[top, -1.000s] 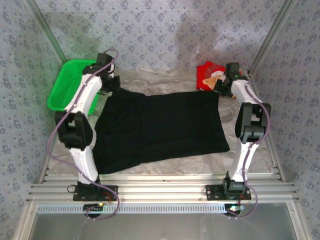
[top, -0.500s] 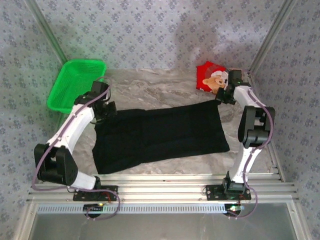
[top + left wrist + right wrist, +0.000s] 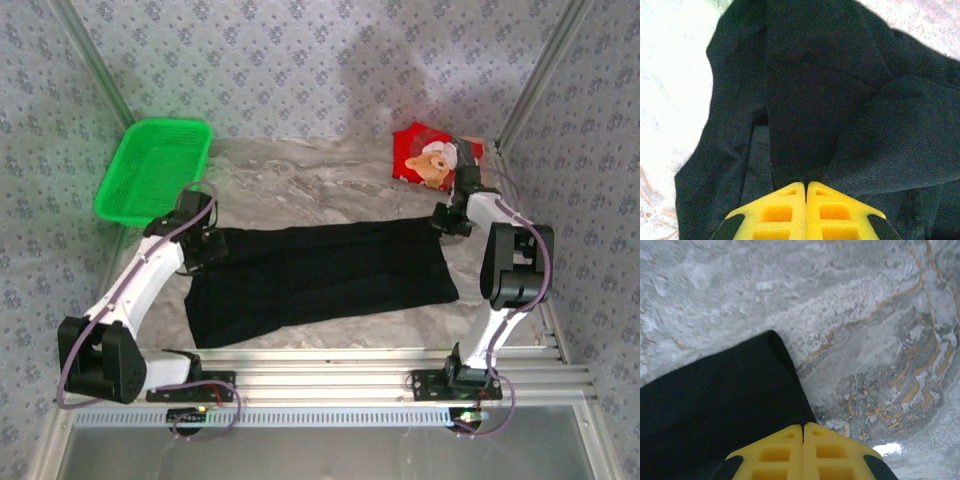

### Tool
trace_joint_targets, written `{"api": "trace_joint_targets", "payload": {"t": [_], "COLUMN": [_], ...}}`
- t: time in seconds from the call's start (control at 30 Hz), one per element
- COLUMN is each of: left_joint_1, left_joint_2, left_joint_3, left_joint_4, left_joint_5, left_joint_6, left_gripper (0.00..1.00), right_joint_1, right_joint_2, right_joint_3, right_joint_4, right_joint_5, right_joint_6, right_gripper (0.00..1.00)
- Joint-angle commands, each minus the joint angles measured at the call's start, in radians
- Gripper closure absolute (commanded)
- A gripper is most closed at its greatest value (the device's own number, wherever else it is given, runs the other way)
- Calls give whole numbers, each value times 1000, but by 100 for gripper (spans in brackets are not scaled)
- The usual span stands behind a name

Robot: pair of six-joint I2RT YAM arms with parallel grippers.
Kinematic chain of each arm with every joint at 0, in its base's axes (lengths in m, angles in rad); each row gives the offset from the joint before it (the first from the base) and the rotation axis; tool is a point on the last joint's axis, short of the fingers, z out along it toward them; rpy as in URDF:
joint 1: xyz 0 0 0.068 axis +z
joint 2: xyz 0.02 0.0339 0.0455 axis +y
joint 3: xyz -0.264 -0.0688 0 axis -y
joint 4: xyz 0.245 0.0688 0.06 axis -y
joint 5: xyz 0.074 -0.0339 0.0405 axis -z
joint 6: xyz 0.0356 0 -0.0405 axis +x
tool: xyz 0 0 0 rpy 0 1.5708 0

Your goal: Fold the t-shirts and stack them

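Top external view: the black t-shirt (image 3: 320,275) lies spread in a wide band across the middle of the table, its long side running left to right; its far left corner meets the left gripper (image 3: 213,245) and its far right corner meets the right gripper (image 3: 447,218), so the cloth stretches between the two and reaches from them toward the arm bases. Left wrist view: the left gripper (image 3: 806,187) has its yellow fingers pressed together with no gap, and folds of the black t-shirt (image 3: 840,100) gather into the tips, pinched there; the cloth lies ahead of the fingers in more than one layer. Right wrist view: the right gripper (image 3: 803,427) is likewise clenched, and the edge of the black t-shirt (image 3: 715,400) runs straight into the seam between its fingertips, the shirt lying to the left of them and the marbled table covering (image 3: 865,315) bare ahead and to the right. The red t-shirt (image 3: 432,160), with its teddy bear print facing up, lies folded at the far right of the table, just beyond the right gripper and apart from the black one. Two t-shirts in all, one black, one red; two grippers, both holding the black one; one basket (image 3: 150,185), green mesh, at the far left corner, beyond the left gripper; both shirts lie outside it on the table covering (image 3: 330,185).
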Motion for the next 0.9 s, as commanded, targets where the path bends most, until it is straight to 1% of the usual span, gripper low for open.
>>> {"api": "trace_joint_targets", "payload": {"t": [0.0, 0.33, 0.73, 0.87], "left_joint_1": [-25, -115, -182, -192], "left_joint_2": [-42, -101, -221, -221], "left_joint_3": [-26, -84, -166, -209], "left_joint_4": [-21, -45, -95, -83], "left_joint_5": [-17, -4, 22, 30], "left_joint_6": [-53, -150, -274, -294], "left_gripper": [100, 100, 100, 100], "right_joint_1": [-3, -2, -2, 0], "right_joint_2": [-23, 5, 22, 27], "right_joint_3": [-21, -22, -8, -2], "right_joint_4": [6, 9, 2, 0], "right_joint_5": [26, 27, 26, 25], "right_joint_6": [-19, -19, -17, -15], "right_gripper": [100, 100, 100, 100]}}
